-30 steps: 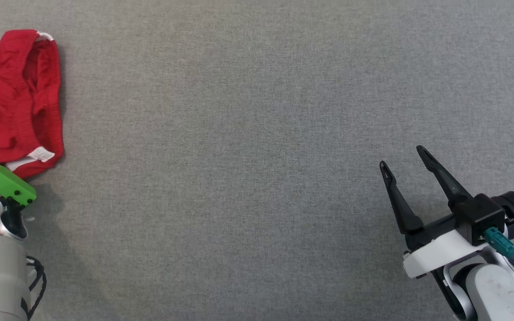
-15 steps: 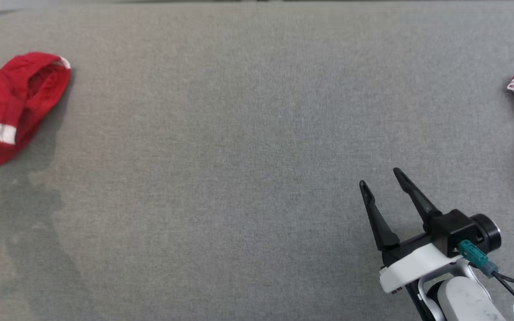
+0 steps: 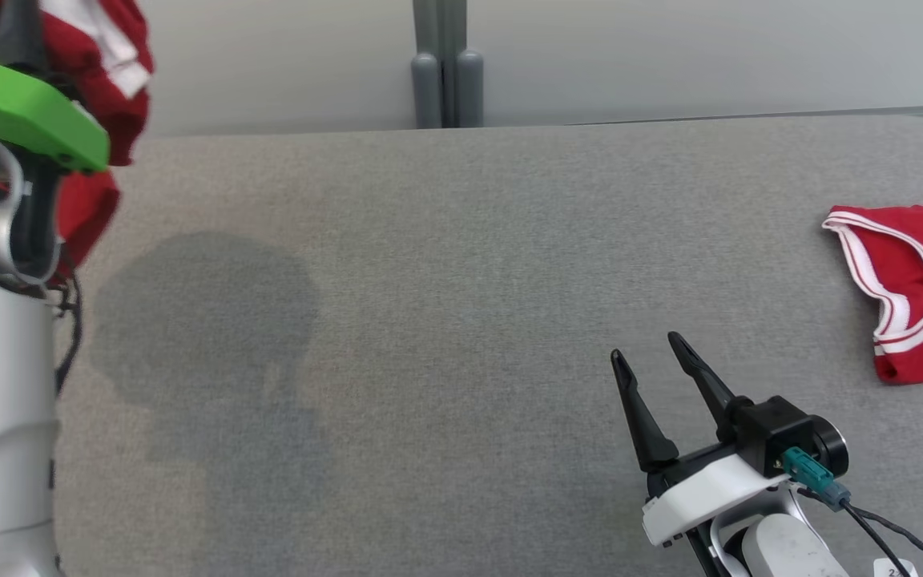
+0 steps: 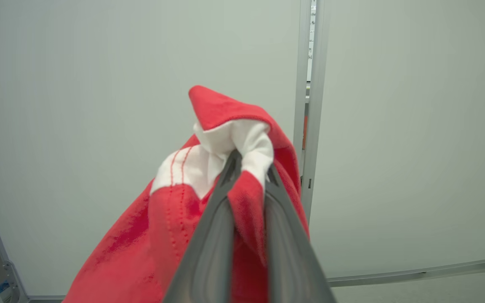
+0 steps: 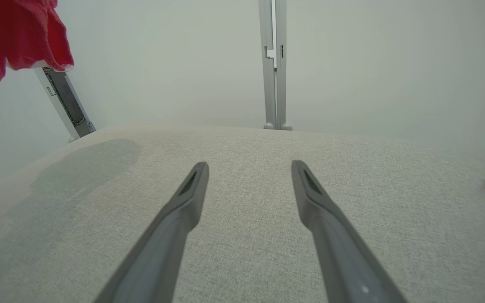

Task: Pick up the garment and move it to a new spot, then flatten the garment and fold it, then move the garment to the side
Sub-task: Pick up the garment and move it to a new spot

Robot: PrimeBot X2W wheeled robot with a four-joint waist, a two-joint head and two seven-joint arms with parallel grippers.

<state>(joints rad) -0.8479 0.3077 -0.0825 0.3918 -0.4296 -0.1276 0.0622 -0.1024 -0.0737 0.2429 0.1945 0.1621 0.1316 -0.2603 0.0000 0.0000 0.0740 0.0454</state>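
Left gripper [image 4: 249, 162] is clamped on a bunched fold of the red garment [image 4: 141, 244], which hangs above the table's [image 3: 461, 240] left end. Right gripper [image 3: 644, 344] hovers spread, empty. Pick-and-move seems underway; next likely calls for lowering onto bare table.

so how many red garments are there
2. One garment hangs pinched in the left gripper, upper left of the head view; the other garment lies on the table at right. More could be out of frame.
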